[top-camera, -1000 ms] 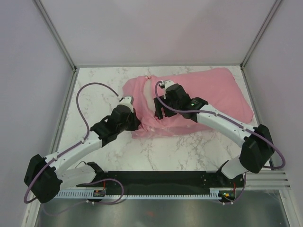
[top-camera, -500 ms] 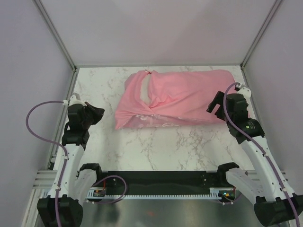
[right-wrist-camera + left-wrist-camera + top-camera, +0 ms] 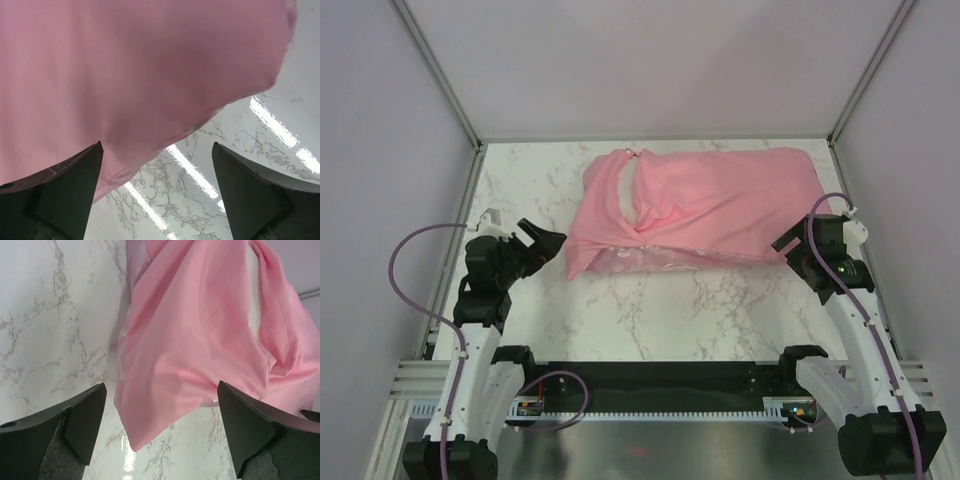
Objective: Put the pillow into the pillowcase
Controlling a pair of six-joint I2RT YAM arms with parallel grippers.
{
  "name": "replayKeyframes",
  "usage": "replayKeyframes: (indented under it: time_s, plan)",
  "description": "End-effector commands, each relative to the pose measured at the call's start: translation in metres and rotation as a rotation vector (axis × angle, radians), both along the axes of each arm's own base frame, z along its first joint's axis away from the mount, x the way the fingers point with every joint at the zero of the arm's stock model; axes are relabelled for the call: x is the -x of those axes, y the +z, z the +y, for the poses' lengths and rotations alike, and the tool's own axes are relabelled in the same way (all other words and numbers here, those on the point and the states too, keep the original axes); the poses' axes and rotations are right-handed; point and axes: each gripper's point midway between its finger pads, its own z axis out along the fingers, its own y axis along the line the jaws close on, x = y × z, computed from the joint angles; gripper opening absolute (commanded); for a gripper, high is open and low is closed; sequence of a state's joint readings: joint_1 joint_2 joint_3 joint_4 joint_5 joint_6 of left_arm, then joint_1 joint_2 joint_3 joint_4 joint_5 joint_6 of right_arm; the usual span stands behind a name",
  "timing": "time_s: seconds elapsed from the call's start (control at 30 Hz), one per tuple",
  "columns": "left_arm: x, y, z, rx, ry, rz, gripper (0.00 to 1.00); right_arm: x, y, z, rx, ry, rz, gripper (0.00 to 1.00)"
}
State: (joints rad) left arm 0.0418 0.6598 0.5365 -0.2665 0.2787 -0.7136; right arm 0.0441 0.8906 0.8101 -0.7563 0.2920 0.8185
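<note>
Far left: left tool (image 3: 535,238), spread wide, pinching nothing, pointed rightward at the pink cloth and still moving, just short of it, above the bare marble table (image 3: 660,310). From the left wrist camera: two dark fingers (image 3: 82,422) far apart at the bottom corners, a drooping corner of pink cloth farther off between them, touching neither.

Middle: pillowcase (image 3: 720,205), shiny pink, lying puffed across the far half of the table, lengthwise from left to right, its left end rumpled into crossing folds and a loose flap. Pillow (image 3: 253,295) inside it, seen only as a narrow white strip in the gap between two pink folds at that left end, otherwise hidden under the pink. At the far-left edge of the case, a small pale scrap (image 3: 635,152), too small to make out.

Right: right tool (image 3: 798,240), likewise spread wide and pinching nothing, close beside the near-right corner of the pillowcase. From the right wrist camera: two dark fingers well apart at the bottom, a bulging pink corner filling the upper part, glossy table with streaks of light below. Cannot tell whether the left-hand finger there brushes the cloth.
</note>
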Motion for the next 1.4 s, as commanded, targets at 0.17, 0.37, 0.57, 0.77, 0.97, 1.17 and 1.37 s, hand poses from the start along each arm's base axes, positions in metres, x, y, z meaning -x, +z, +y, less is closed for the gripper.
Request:
replayKeyframes:
  time_s: [0.17,0.37,0.57,0.77,0.97,1.17,1.37]
  plan:
    - [0.021,-0.024,-0.029,0.145,-0.054,0.050,1.00,0.004,-0.009,-0.038,-0.178,-0.321,-0.246,0.98]
    - [0.016,-0.034,-0.032,0.210,0.031,0.030,1.00,-0.030,-0.006,-0.052,-0.194,-0.370,-0.415,0.98]
    - [0.002,-0.048,-0.045,0.281,0.080,0.042,1.00,-0.055,-0.019,-0.059,-0.174,-0.360,-0.417,0.59]
    - [-0.037,-0.043,-0.079,0.327,0.081,-0.021,0.90,-0.065,0.004,-0.059,-0.159,-0.317,-0.474,0.00]
    - [-0.068,0.017,-0.127,0.350,-0.165,-0.240,0.02,-0.061,0.042,-0.053,-0.090,-0.212,-0.488,0.00]
    - [-0.044,0.076,-0.110,0.242,-0.168,-0.342,0.02,-0.033,0.123,-0.050,0.041,-0.114,-0.590,0.00]
    - [0.037,0.199,-0.063,0.136,-0.136,-0.635,0.02,0.017,0.239,-0.027,0.079,-0.017,-0.843,0.00]
